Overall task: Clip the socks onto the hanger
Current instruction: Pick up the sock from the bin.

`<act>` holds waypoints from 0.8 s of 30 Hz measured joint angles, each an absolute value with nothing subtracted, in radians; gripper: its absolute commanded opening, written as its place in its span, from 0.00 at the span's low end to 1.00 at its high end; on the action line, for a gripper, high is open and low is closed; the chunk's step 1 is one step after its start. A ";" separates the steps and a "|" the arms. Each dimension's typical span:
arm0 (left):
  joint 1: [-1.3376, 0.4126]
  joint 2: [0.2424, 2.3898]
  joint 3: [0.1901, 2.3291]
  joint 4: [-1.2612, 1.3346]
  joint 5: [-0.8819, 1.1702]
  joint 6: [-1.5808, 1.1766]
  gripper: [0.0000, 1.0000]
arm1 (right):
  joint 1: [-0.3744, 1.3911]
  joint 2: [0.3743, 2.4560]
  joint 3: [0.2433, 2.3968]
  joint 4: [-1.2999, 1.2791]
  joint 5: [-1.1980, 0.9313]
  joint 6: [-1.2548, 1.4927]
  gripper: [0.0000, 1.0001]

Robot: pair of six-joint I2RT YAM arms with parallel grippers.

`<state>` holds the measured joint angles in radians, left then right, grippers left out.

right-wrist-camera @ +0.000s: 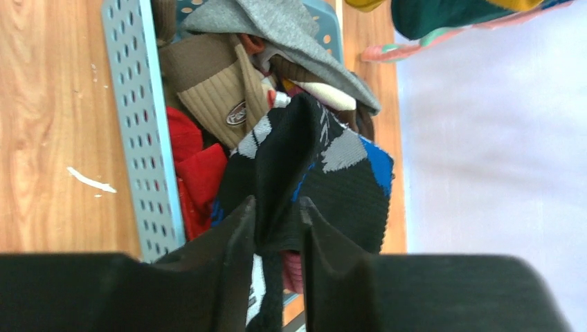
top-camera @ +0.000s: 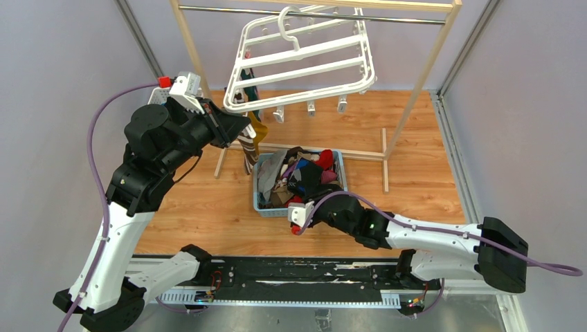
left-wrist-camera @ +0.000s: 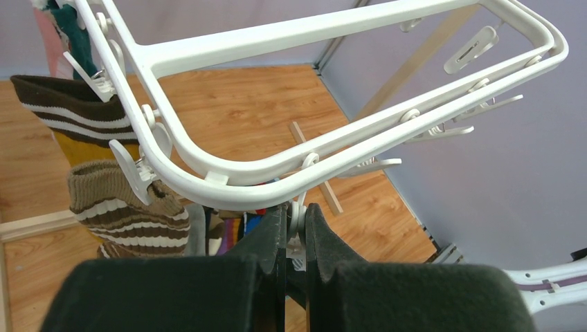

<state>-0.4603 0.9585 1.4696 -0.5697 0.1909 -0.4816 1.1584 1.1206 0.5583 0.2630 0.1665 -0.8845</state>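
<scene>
Right gripper [right-wrist-camera: 277, 207] pinching black sock [right-wrist-camera: 339, 187] above basket [right-wrist-camera: 135, 124], left gripper [left-wrist-camera: 296, 213] clamped on clip [left-wrist-camera: 298, 225] of hanger [left-wrist-camera: 360, 149]

We noted the hanger [top-camera: 297, 97] tilted on the wooden rack [top-camera: 187, 41] rail, far centre. The left gripper [top-camera: 239, 128] met its near-left corner, beside hung socks [top-camera: 253, 138]. The right gripper [top-camera: 299, 207] sat at the near rim of the basket [top-camera: 257, 187], heaped with socks [top-camera: 304, 173].

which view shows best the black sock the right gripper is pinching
Right wrist: the black sock, patterned grey and blue, sits mid-frame, pinched in the right gripper. In top external it is lost in the basket pile; left wrist does not show it.
</scene>
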 measured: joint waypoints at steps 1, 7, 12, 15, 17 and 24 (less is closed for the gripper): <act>-0.460 0.958 1.470 -0.571 0.191 -0.482 0.01 | 1.158 1.126 0.558 0.273 0.174 -0.883 0.16; -0.460 0.960 1.470 -0.571 0.191 -0.482 0.02 | 1.159 1.133 0.561 0.291 0.208 -0.862 0.00; -0.460 0.960 1.470 -0.571 0.191 -0.482 0.02 | 1.159 1.114 0.586 0.278 0.210 -0.802 0.00; -0.460 0.960 1.470 -0.571 0.191 -0.482 0.02 | 1.159 1.090 0.634 0.261 0.210 -0.741 0.00; -0.460 0.960 1.470 -0.571 0.191 -0.482 0.02 | 1.159 1.071 0.684 0.257 0.210 -0.684 0.00; -0.460 0.962 1.470 -0.571 0.191 -0.482 0.01 | 1.159 1.073 0.889 0.308 0.210 -0.449 0.00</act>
